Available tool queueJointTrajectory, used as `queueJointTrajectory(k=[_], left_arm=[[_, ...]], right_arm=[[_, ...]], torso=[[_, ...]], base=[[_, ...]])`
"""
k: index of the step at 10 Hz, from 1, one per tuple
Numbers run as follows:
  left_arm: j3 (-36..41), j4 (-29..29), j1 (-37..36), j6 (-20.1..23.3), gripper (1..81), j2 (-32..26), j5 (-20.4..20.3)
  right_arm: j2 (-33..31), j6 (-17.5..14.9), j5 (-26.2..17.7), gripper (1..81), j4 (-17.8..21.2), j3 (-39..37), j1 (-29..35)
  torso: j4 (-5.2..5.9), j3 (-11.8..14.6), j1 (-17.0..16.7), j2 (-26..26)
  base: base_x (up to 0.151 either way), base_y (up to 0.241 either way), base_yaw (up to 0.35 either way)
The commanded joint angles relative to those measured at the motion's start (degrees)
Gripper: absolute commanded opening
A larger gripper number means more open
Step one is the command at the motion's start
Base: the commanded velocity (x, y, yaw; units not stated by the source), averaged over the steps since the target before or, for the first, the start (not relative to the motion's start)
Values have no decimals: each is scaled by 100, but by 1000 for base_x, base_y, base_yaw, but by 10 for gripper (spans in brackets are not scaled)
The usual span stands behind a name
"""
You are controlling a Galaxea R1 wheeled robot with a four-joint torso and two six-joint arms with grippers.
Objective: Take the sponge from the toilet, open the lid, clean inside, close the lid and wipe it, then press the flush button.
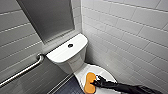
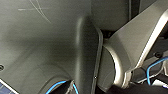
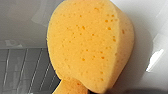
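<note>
The white toilet (image 1: pixel 65 53) stands in the corner, its tank top carrying the small dark flush button (image 1: pixel 70 45). In front of the tank the white lid (image 1: pixel 106 74) lies shut over the bowl. The orange sponge (image 1: pixel 89 82) rests flat on the lid near its left edge. My right gripper (image 1: pixel 96 82) comes in from the lower right and is shut on the sponge's narrow middle. In the right wrist view the sponge (image 3: pixel 87 47) looms large against the glossy white lid (image 3: pixel 147 30). My left gripper is open and holds nothing.
A steel grab bar (image 1: pixel 22 71) runs along the grey tiled wall on the left. White tiled wall (image 1: pixel 130 32) closes in tightly on the toilet's right. A frosted window (image 1: pixel 50 17) is above the tank. Dark floor tiles (image 1: pixel 71 88) lie left of the bowl.
</note>
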Motion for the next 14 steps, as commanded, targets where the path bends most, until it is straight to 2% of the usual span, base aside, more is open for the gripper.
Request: queueJointTrajectory(k=[1, 4, 10, 14], left_arm=[[103, -42, 39, 19, 811, -68, 447], [112, -24, 39, 19, 811, -50, 421], [103, -15, 39, 19, 811, -68, 421], [112, 2, 21, 19, 811, -33, 421]], right_arm=[[-701, 12, -612, 10, -5, 655, 160], [-1703, 12, -445, 10, 4, 1587, -94], [-2986, 21, -234, 10, 13, 2140, -762], [-4146, 100, 293, 10, 48, 2738, -1342]], torso=[[0, 0, 0, 0], [0, 0, 0, 0], [0, 0, 0, 0], [2, 0, 0, 0]], base=[[0, 0, 0], [0, 0, 0], [0, 0, 0], [0, 0, 0]])
